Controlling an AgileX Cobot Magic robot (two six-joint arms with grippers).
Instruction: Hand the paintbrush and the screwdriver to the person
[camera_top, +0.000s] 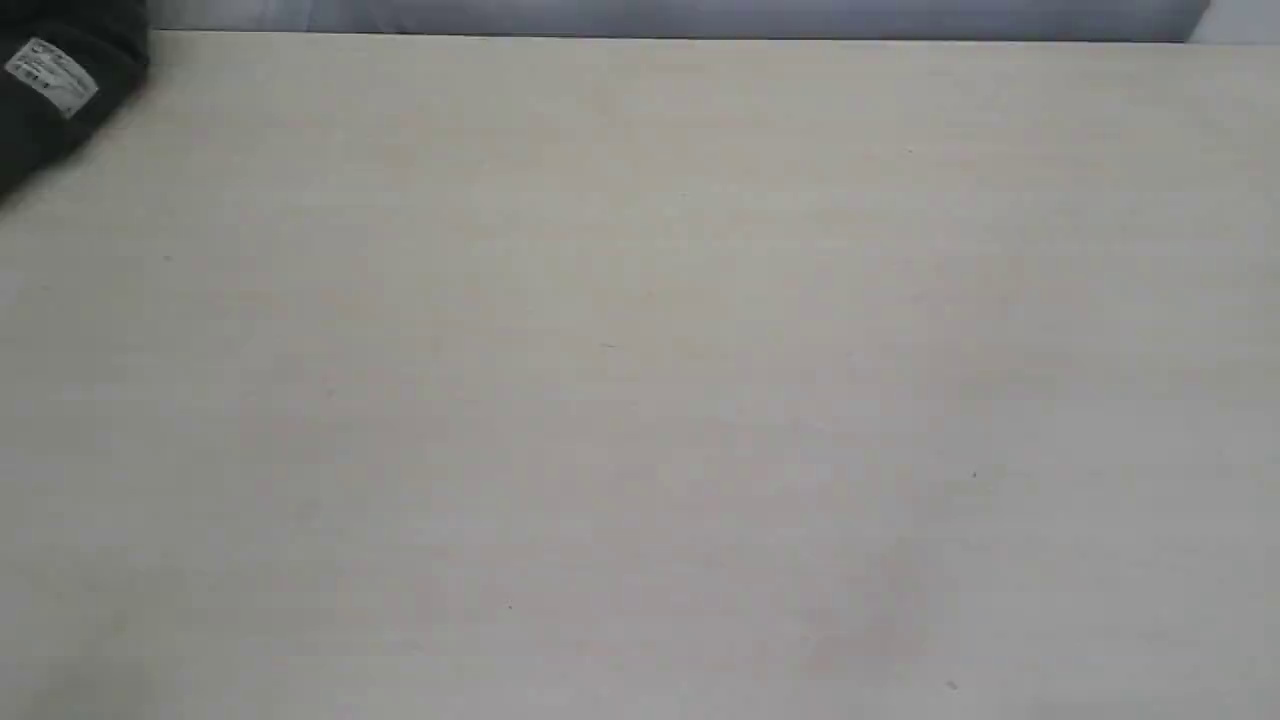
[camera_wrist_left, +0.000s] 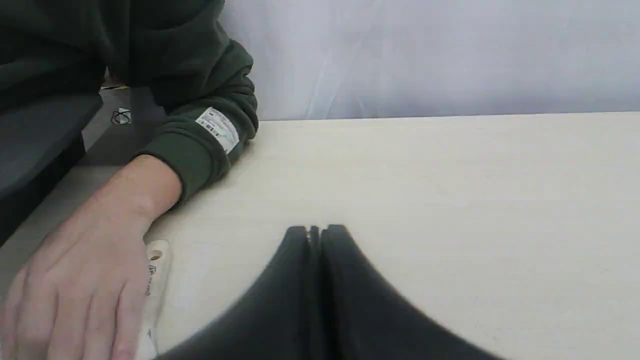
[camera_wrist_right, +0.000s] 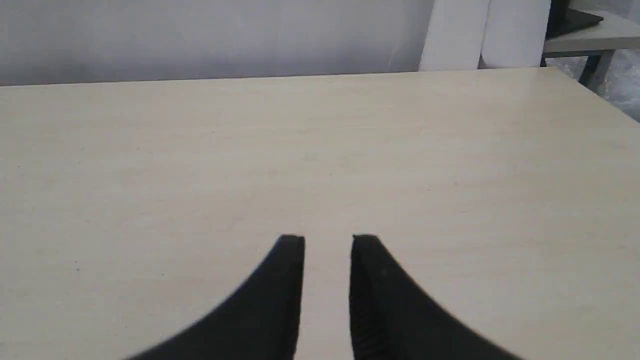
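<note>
In the left wrist view the person (camera_wrist_left: 100, 250) rests a bare hand on the table, the dark green sleeve bearing a small white label. Under that hand lies the paintbrush (camera_wrist_left: 156, 272); only its light wooden handle end with the hole shows. My left gripper (camera_wrist_left: 315, 231) is shut with nothing between its fingers, a short way from the hand. My right gripper (camera_wrist_right: 327, 240) hovers over bare table, open by a narrow gap and empty. The exterior view shows just the person's sleeve (camera_top: 60, 90) at the far left corner. The screwdriver is out of view.
The pale wooden table (camera_top: 640, 380) ends at a grey-white backdrop (camera_top: 680, 15). In the right wrist view a white post (camera_wrist_right: 480, 32) and a second table (camera_wrist_right: 590, 37) stand beyond the far corner. A dark chair (camera_wrist_left: 40, 135) sits off the table's edge by the person.
</note>
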